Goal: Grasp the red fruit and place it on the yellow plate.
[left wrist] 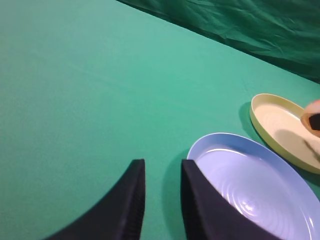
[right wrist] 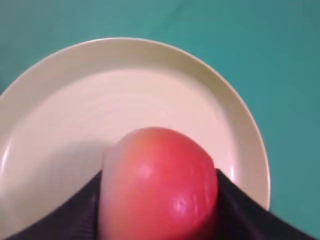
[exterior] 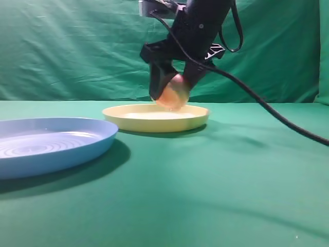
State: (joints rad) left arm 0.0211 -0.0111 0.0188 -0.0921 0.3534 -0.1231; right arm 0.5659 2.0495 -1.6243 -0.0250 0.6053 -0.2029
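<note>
Exterior high view: the red fruit (exterior: 172, 95) is clamped between the fingers of the right gripper (exterior: 174, 88) and held just above the middle of the yellow plate (exterior: 154, 123). Open green table (exterior: 221, 175) is seen to the right and front. Two plates are counted; the blue plate (exterior: 51, 146) lies near left.

Left wrist view: the left gripper (left wrist: 162, 200) is seen slightly parted, holding nothing, just beside the blue plate's rim.

Right wrist view: one fruit is gripped over the plate's interior.
</note>
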